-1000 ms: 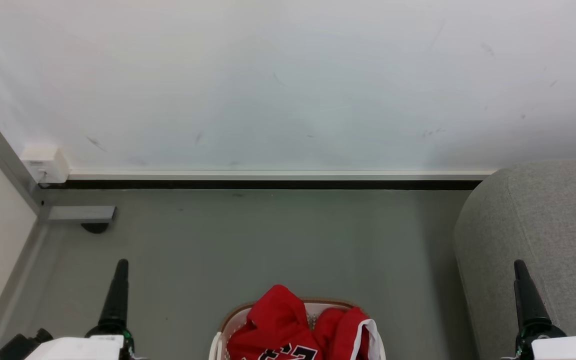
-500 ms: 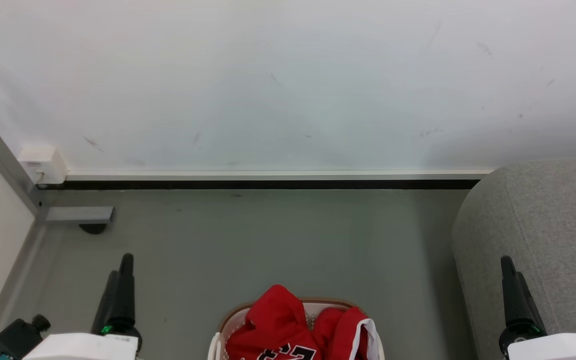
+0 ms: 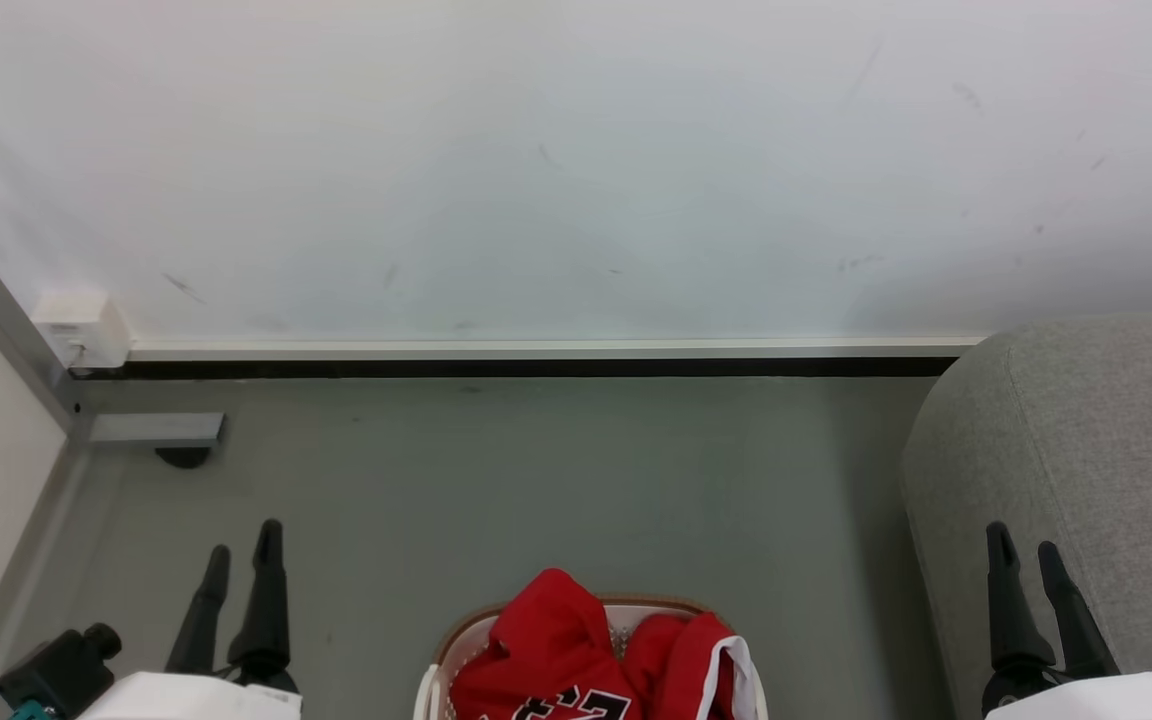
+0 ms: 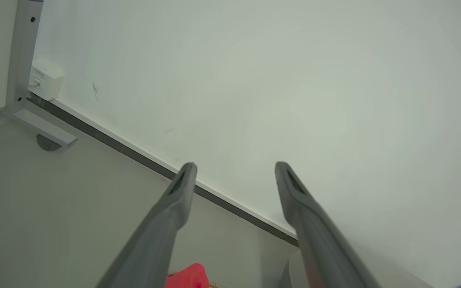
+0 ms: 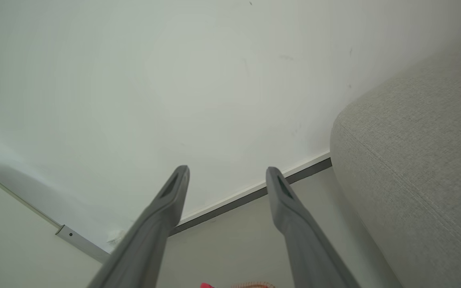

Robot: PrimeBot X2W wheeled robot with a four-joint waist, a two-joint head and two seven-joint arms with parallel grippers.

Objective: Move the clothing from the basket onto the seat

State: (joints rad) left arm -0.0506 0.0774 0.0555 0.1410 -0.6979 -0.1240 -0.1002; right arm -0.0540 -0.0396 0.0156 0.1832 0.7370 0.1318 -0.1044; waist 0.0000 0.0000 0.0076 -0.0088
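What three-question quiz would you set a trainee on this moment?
1. True or false: the clothing sits in the basket.
2. Pick one. The left tool is: A) open and holding nothing; B) shut on clothing; C) shut on the basket rim.
3. Fill in: by the robot's own sides, the sofa stands to the basket's ___.

Key: 1 true; 2 A; 3 right.
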